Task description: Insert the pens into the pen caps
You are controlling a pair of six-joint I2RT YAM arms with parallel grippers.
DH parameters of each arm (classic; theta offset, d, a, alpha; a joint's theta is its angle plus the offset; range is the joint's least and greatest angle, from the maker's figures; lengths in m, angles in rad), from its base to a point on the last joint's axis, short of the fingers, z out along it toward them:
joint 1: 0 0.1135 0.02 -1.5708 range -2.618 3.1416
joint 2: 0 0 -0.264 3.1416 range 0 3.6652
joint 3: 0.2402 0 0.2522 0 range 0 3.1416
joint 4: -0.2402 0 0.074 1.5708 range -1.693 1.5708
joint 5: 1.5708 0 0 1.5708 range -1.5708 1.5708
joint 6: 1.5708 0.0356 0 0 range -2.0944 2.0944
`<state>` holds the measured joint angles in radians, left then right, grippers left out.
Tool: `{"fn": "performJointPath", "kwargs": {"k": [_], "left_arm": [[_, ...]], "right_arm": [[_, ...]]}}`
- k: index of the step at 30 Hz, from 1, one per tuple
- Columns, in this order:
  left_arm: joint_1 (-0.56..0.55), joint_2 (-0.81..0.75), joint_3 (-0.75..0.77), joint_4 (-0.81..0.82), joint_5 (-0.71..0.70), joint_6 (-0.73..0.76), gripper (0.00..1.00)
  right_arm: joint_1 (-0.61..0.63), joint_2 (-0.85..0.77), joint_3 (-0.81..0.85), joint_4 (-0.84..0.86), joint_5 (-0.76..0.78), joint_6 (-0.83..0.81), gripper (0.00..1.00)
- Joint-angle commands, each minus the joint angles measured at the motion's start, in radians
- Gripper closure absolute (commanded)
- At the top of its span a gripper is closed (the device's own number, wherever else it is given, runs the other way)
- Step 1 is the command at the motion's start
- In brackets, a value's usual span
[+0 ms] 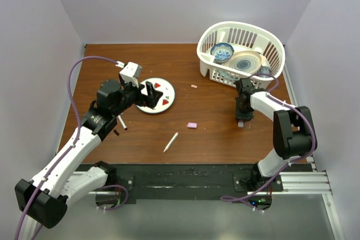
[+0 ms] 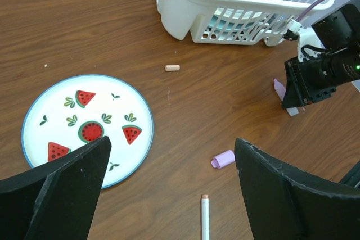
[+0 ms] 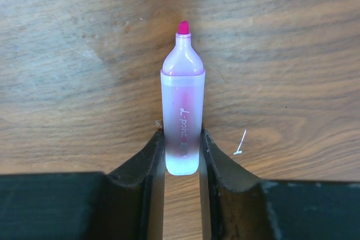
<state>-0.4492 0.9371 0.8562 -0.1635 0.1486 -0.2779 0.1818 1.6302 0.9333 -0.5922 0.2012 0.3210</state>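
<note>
Wooden table [image 1: 225, 139]: right pincer [image 3: 181, 139] pinches the pink pen [image 3: 182, 99], seen in all three views; left pincer [image 2: 171, 150] spread.

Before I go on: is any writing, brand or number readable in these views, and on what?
"d.point": printed lengthwise on the barrel of the pale pink pen gripped by the right gripper; the characters after it are too blurred to read.
No text on the plate, only watermelon pictures.
Nothing legible on the white pen or the basket.
</note>
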Motion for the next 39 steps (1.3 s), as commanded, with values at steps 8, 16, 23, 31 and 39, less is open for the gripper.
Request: {"fn": "performJointPath", "kwargs": {"k": [8, 16, 23, 31, 39], "left_arm": [[-0.002, 0.046, -0.068, 0.083, 0.163, -0.323, 0.20], [-0.111, 0.097, -0.186, 0.350, 0.227, -0.365, 0.23], [-0.244, 0.068, -0.249, 0.475, 0.149, -0.273, 0.25], [-0.338, 0.098, -0.293, 0.600, -0.004, -0.195, 0.25], [-0.362, 0.121, -0.322, 0.665, -0.038, -0.162, 0.30]], "right_arm": [[0.298, -0.239, -0.051, 0.138, -0.121, 0.090, 0.98], [0.472, -0.476, -0.051, 0.317, -0.175, 0.426, 1.00], [0.597, -0.512, -0.021, 0.328, -0.023, 0.670, 1.00], [0.694, -0.533, 0.006, 0.339, 0.055, 0.811, 1.00], [0.734, -0.533, 0.013, 0.339, 0.095, 0.833, 1.00]]}}
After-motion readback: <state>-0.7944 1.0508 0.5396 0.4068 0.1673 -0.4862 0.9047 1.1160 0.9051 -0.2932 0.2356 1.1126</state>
